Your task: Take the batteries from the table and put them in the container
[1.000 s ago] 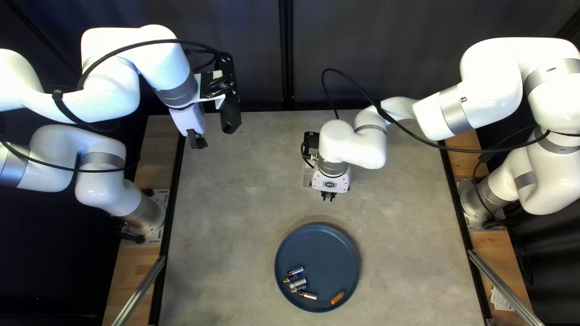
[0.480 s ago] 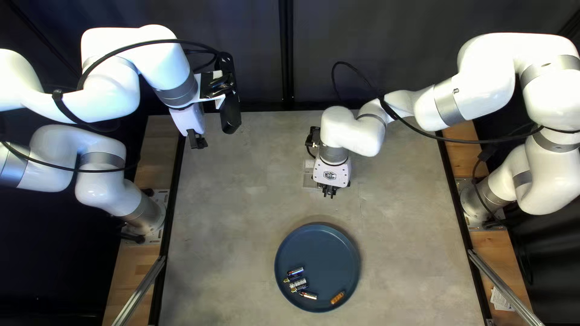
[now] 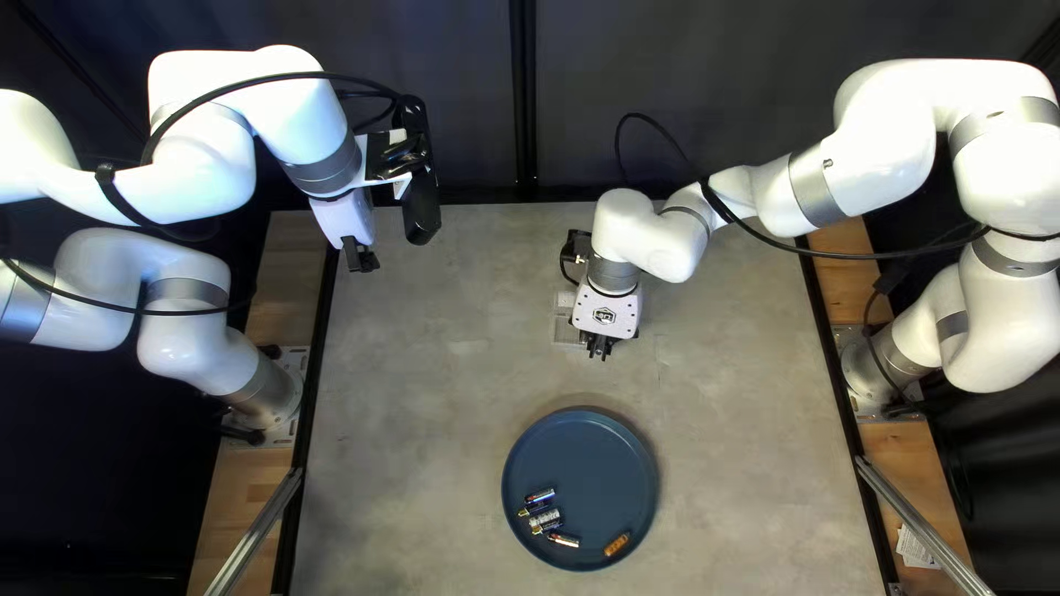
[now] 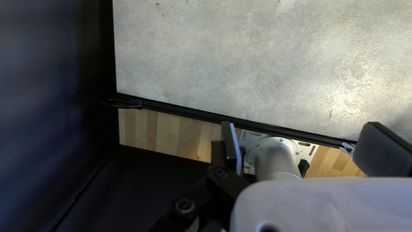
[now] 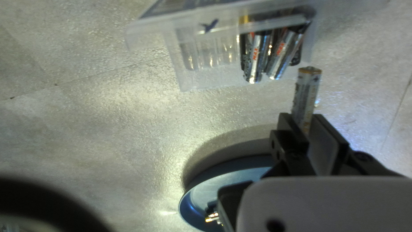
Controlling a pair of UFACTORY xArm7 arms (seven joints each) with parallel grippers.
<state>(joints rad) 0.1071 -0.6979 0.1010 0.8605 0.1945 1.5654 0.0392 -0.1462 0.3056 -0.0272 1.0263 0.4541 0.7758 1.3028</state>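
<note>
My right gripper [image 3: 600, 347] is over the table's middle, above the plate in the top left view. In the right wrist view, my right gripper [image 5: 307, 128] holds a silver battery [image 5: 305, 92] between its two fingers, the battery's free end pointing ahead. Just ahead and to one side is the clear plastic container [image 5: 206, 81], with several batteries [image 5: 256, 58] in one end; the top left view shows only part of the container [image 3: 565, 330]. Several batteries [image 3: 546, 519] and an orange one [image 3: 616, 544] lie on the blue plate [image 3: 585, 458]. My left gripper [image 3: 361, 258] hangs near the table's far left corner; in its wrist view my left gripper [image 4: 298, 148] is open and empty.
The dark curtain [image 3: 663, 99] closes off the table's far edge. A black rail [image 4: 193, 112] and a wooden strip [image 4: 167, 133] run past my left arm's base [image 4: 279, 159]. The blue plate's rim [image 5: 193, 193] shows beside my right gripper.
My right gripper has moved slightly toward the table's far edge and turned a little, uncovering more of the container. My left arm and the batteries on the plate have stayed still.
</note>
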